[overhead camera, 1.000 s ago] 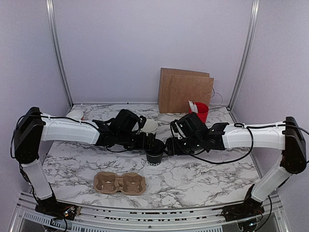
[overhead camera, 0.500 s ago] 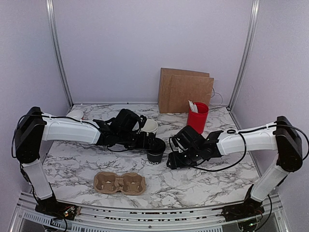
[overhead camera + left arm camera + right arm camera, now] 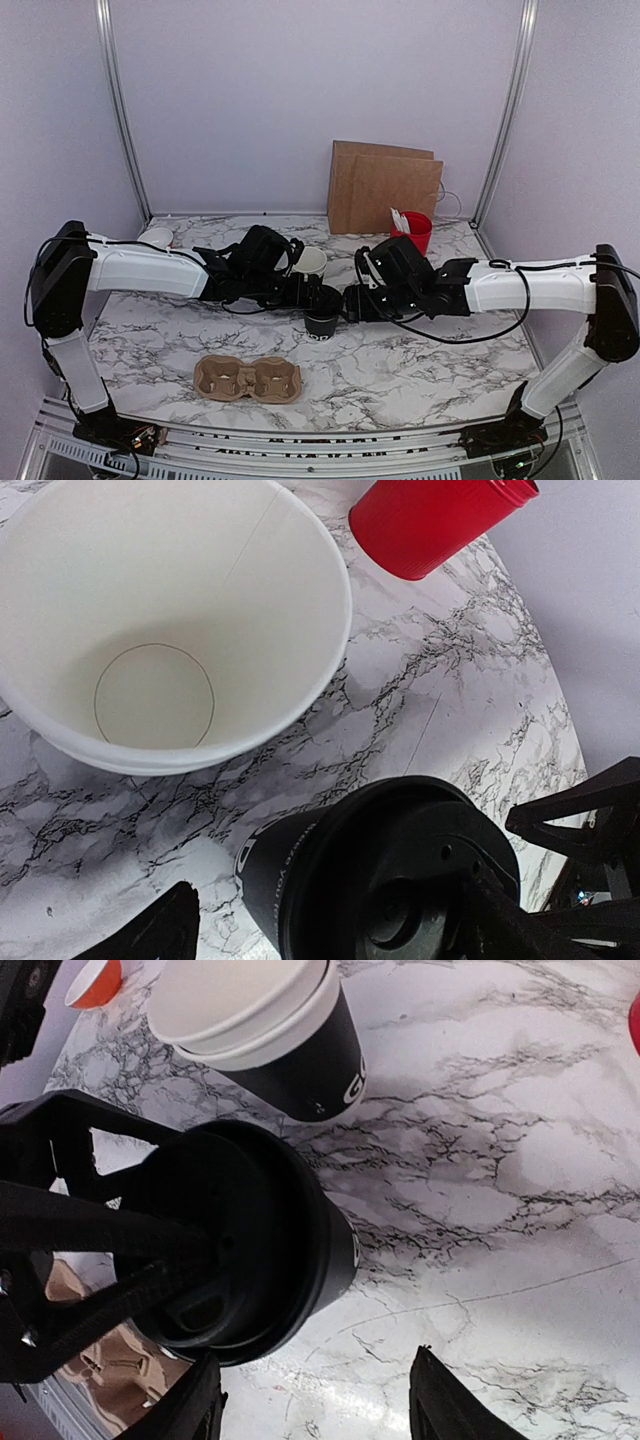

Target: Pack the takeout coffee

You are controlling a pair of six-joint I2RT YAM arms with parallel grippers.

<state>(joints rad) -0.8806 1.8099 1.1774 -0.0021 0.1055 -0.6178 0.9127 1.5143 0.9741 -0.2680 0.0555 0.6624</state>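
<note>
Black cup (image 3: 320, 1250) stands just ahead of right end effector (image 3: 315, 1388), apparently apart.

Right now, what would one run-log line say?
black cup: lid on, upright | left gripper: open, at cup | right gripper: open, beside cup | cup carrier: empty

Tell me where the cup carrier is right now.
In the top view, the cup carrier lies near the table's front edge, left of centre, nearer the camera than the black cup and to its left.

Black cup (image 3: 322, 322) — its white print unreadable; red cup (image 3: 419, 232) half hidden.
</note>
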